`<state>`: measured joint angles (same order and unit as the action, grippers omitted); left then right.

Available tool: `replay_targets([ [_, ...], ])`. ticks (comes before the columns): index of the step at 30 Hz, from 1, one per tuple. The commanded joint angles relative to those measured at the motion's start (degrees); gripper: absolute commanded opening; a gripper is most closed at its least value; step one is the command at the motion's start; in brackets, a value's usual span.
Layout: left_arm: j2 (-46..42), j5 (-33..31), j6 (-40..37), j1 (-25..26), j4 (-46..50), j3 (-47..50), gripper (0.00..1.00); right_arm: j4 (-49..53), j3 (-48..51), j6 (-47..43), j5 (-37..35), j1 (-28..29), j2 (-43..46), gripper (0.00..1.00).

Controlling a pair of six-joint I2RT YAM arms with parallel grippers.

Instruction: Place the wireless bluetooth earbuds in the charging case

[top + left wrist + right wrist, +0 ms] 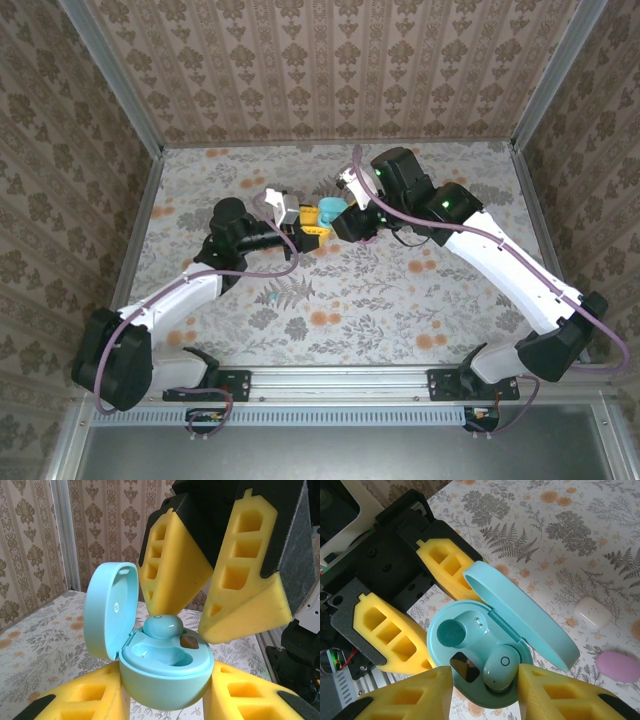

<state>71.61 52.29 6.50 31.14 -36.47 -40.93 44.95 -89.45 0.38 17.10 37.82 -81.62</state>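
the left end effector [165,698] pinches the open teal charging case [470,622] above the bench [560,510]. a teal earbud [500,667] sits in one well; the right end effector [485,675] stands slightly spread around it, one finger touching it.

top view: charging case [331,210] too small to resolve its wells or contents. teal speck [272,296] on the desk [420,300]: too small to identify. left wrist view: case underside hidden between fingers [107,695] of the left hand [165,680]; these fingers are cut off by the lower edge. right wrist view: right hand [485,672] fingers likewise cut off; earbud [501,667] base hidden in its well.
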Motion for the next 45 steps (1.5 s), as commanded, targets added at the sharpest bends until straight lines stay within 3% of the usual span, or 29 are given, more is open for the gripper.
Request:
replay_targets([
  [1,-0.75,-0.94,0.97,0.51,-3.32,-2.23,0.37,1.3,0.39,1.49,2.83,0.26,0.29,0.4],
  [5,-1.03,-1.12,0.81,0.51,-3.26,-2.13,0.37,-0.39,0.94,5.24,0.96,-1.19,1.15,0.4],
  [24,-1.78,-2.63,0.1,0.5,-2.93,-1.88,0.36,-6.75,3.57,12.69,5.38,-4.07,5.65,0.41],
  [29,-4.35,-11.29,-2.79,0.05,1.14,-0.72,0.36,-12.64,9.24,21.8,-1.47,-5.94,9.15,0.42],
  [32,-6.69,-13.33,-3.43,-1.89,2.76,0.58,0.36,-18.43,16.41,30.77,-4.37,-7.49,10.53,0.41],
  [39,-16.41,-18.63,-5.8,-7.87,7.93,3.7,0.36,-20.59,20.59,35.99,3.29,-5.73,-1.28,0.34],
  [45,-25.89,-22.77,-8.26,-10.42,15.95,5.06,0.36,-20.49,16.61,35.45,6.71,-0.47,-14.44,0.32],
])
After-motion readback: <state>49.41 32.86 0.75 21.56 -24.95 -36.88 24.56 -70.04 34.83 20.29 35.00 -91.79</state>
